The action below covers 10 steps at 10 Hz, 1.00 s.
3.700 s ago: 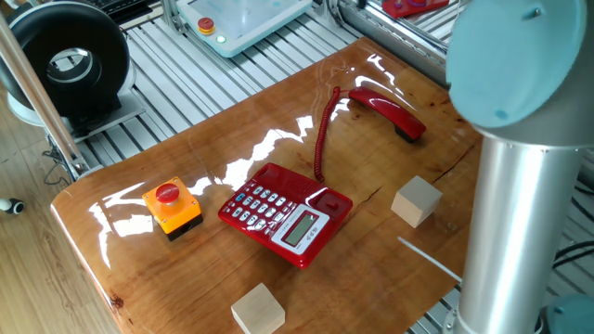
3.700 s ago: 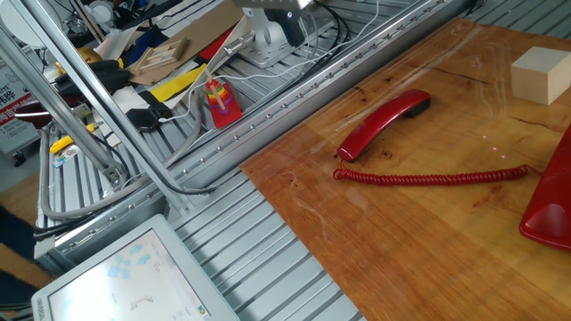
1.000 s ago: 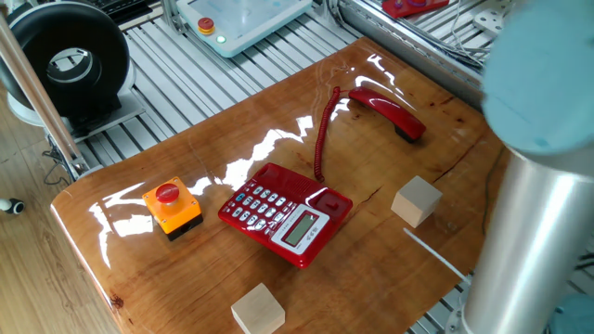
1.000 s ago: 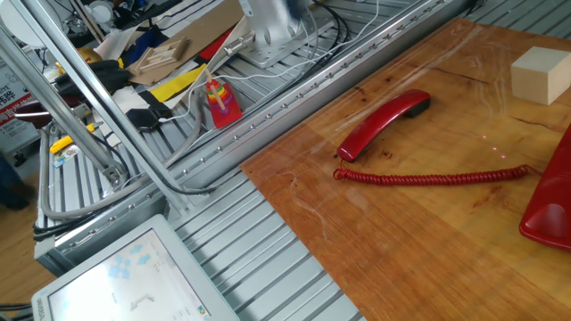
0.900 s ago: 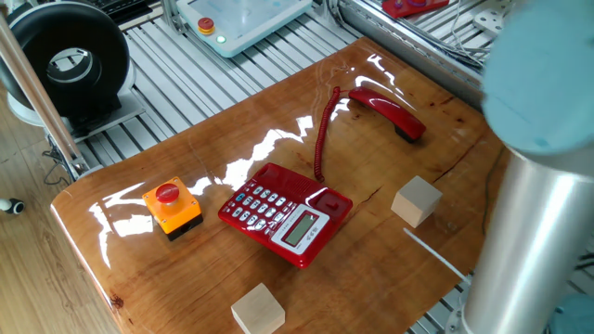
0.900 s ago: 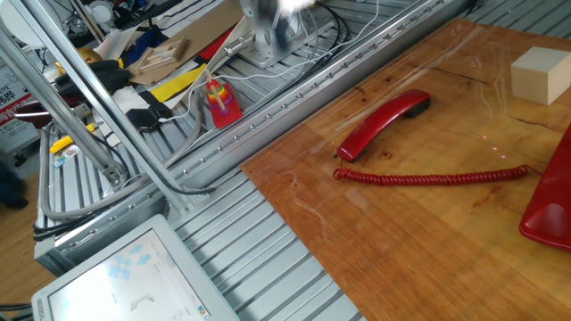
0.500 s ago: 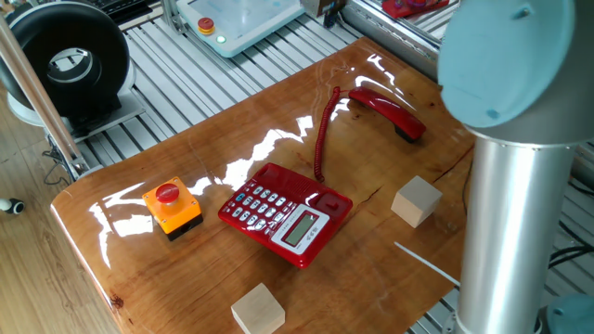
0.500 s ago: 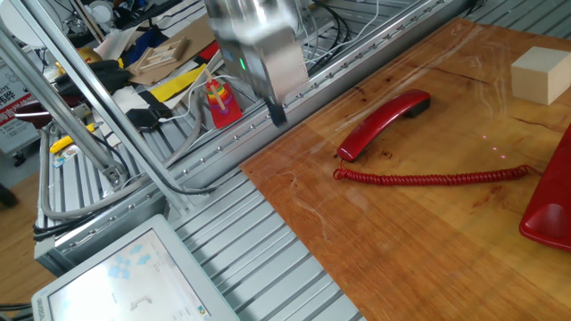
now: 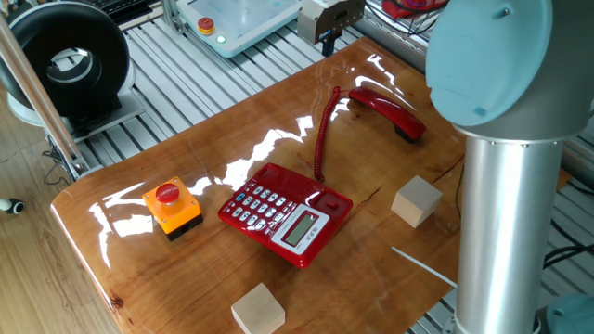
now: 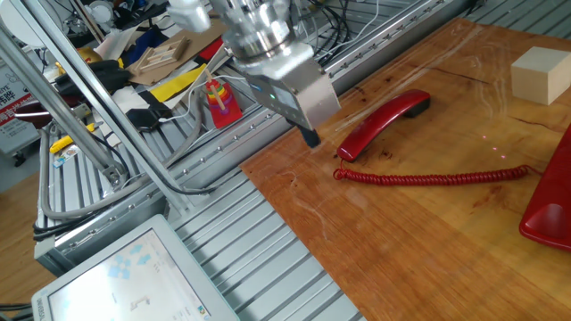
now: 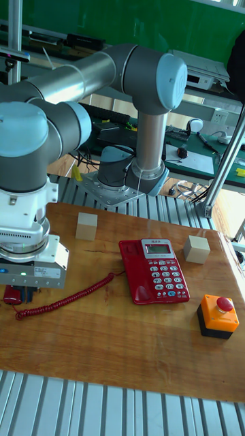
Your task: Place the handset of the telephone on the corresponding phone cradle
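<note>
Handset (image 9: 388, 112): you see it lying flat on the table (image 9: 139, 199), well apart from the telephone, toward 1 o'clock from it in one fixed view; nothing grips it.
Cord (image 10: 428, 177): red coil stretched along the wood from the handset's end to the telephone.
Telephone (image 9: 286, 212): near the table's middle, keypad and grey screen up.
Phone cradle (image 11: 135, 274): bare red strip beside the keypad.
Gripper (image 10: 309, 136): above the table edge, just beside the handset's near end, not touching it; finger state: you cannot tell, only a dark tip shows.
Orange box (image 9: 172, 206): at 9 o'clock from the telephone.
Wooden blocks (image 9: 416, 200): one at 3 o'clock, one at 6 o'clock.
</note>
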{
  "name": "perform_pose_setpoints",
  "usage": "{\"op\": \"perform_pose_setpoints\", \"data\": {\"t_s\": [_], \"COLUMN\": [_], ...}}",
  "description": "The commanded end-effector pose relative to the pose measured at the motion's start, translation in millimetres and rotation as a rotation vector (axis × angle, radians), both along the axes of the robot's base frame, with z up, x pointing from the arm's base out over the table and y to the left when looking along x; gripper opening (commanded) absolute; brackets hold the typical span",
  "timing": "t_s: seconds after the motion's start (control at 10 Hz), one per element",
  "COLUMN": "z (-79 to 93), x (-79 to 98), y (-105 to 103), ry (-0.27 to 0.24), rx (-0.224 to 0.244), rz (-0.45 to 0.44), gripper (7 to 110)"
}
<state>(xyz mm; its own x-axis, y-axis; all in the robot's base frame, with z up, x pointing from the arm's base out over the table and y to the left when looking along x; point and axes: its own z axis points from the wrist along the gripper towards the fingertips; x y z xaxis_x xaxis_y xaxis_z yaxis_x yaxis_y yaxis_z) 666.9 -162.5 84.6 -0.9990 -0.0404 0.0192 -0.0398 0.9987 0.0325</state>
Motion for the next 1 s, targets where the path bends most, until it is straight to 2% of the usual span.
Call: {"op": "perform_pose_setpoints", "data": {"t_s": [0.0, 0.2, 0.3, 0.5, 0.6, 0.7, 0.9], "z": [-5.5, -5.4, -5.0, -4.1, -4.2, -5.1, -5.2], "x": [-3.7, -4.1, 0.0, -8.0, -8.0, -4.5, 14.3], "y": [-1.4, -13.7, -24.8, -31.6, -31.2, -20.9, -18.6], "ry": [0.011, 0.013, -0.003, 0.029, 0.028, 0.014, -0.061], "rx": [-0.011, -0.06, -0.104, -0.131, -0.13, -0.09, -0.08], "rz": [0.01, 0.014, 0.031, 0.036, 0.007, -0.017, -0.008], "gripper": [7, 7, 7, 7, 7, 7, 7]}}
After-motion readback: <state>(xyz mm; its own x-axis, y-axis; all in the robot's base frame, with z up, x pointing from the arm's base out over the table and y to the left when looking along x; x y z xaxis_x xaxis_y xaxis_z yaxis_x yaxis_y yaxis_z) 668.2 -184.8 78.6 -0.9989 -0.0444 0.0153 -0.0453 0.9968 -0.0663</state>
